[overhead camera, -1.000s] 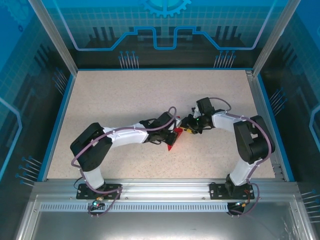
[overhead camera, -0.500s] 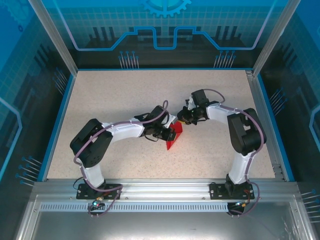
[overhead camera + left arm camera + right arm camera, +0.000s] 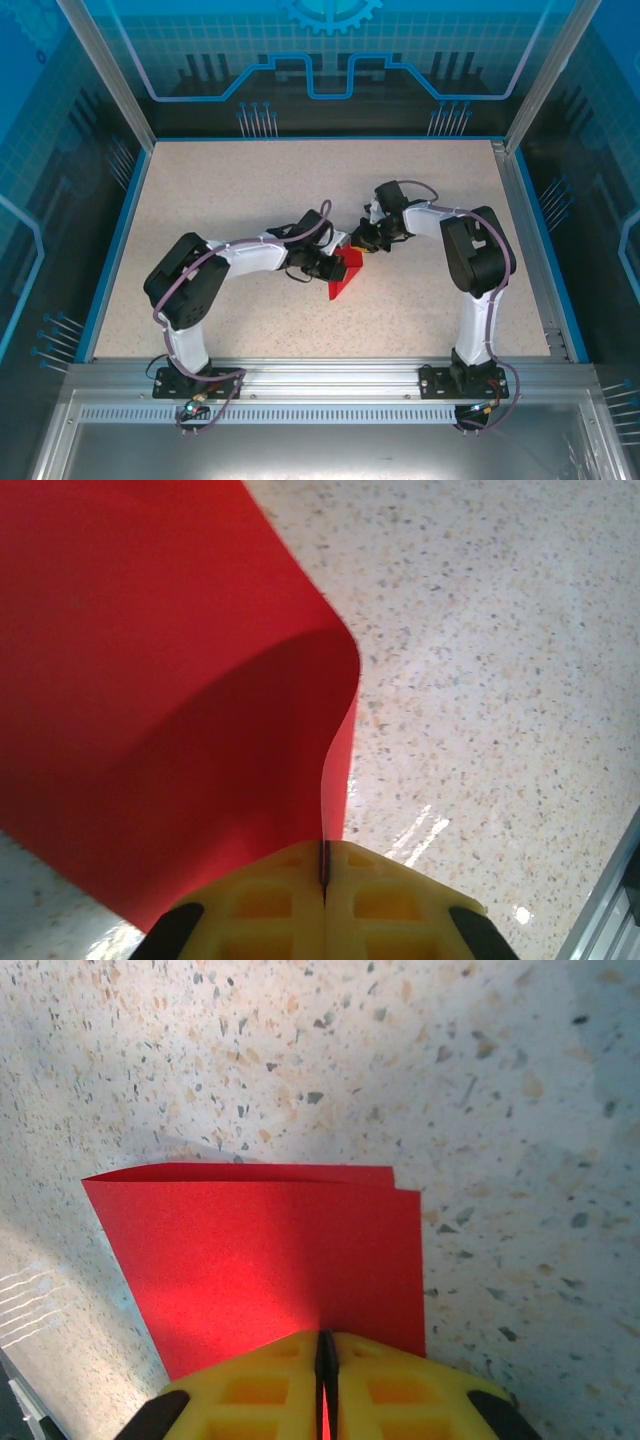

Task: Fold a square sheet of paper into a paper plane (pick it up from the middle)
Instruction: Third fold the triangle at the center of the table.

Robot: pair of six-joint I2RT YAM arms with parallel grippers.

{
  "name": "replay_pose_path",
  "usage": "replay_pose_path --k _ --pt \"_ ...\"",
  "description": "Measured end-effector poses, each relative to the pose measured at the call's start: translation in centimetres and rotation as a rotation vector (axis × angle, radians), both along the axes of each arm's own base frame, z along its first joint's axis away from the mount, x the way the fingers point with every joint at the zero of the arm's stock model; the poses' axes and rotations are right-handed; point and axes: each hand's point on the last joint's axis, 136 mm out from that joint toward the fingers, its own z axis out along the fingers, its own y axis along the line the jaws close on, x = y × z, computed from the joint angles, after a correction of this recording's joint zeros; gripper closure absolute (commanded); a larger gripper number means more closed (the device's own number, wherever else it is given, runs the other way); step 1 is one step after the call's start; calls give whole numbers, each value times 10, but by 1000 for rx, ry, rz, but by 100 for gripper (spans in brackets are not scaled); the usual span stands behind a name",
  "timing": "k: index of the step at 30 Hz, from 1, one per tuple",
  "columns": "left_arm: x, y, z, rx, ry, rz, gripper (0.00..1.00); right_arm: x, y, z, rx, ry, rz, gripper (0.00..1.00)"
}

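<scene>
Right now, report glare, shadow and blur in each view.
Left wrist: white glare streaks on the table, a curved shadow across the folded red paper. Right wrist: paper sharp, with a soft shadow over its right part, grey shade on the table's upper right. Top external: sharp, evenly lit.

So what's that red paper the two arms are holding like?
The thin bright red paper sheet is matte, folded double with its edges slightly offset, bowing in a curve. It is held near the middle of the speckled beige table, pinched by the left gripper and the right gripper, each shut on it with yellow fingertips.
</scene>
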Motion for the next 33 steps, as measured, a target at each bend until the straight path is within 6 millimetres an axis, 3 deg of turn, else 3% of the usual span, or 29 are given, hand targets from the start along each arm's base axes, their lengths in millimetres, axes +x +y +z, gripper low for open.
replay_pose_path --k 11,33 --pt "17 16 -13 43 42 49 100 -1 0 0 -20 -11 23 88" --pt "18 18 -20 68 69 70 99 -1 0 0 -50 -11 28 88"
